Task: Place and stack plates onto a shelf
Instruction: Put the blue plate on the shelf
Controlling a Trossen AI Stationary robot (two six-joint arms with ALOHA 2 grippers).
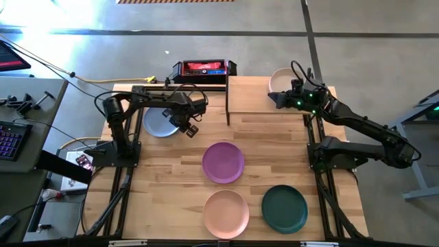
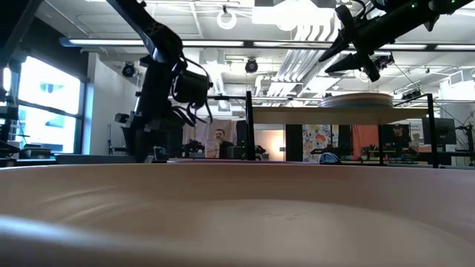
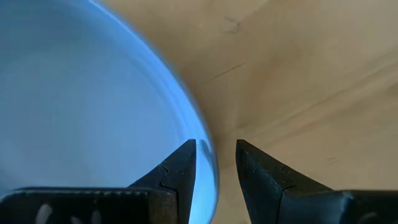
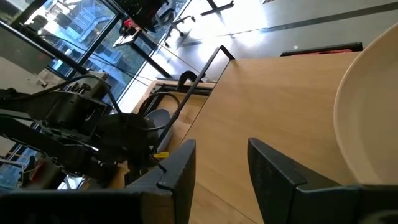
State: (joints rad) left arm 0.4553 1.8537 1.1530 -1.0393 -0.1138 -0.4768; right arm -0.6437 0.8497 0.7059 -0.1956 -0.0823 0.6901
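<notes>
The blue plate (image 1: 159, 122) lies flat on the table's far left. My left gripper (image 1: 190, 129) is open at its right rim. In the left wrist view the gripper (image 3: 214, 146) straddles that rim (image 3: 208, 163), one finger over the plate's inside, one over bare wood. My right gripper (image 1: 274, 97) is open and holds nothing above the shelf (image 1: 250, 96), beside the beige plate (image 1: 281, 79), which rests on the shelf's right end (image 4: 367, 112). Purple (image 1: 223, 162), peach (image 1: 226, 213) and dark teal (image 1: 284, 208) plates lie on the table. The other plates are in view. My left gripper comes at the blue plate's right rim (image 3: 208, 163) from above, with one finger (image 3: 180, 165) inside the plate and one outside. I cannot tell whether either finger touches the rim. The plate lies flat on the table.
A red-and-black box (image 1: 200, 68) sits behind the table's far edge, left of the shelf. The shelf's left half (image 4: 273, 93) is bare wood. The peach plate fills the low view's foreground (image 2: 237, 215). Bare tabletop lies between the blue and purple plates.
</notes>
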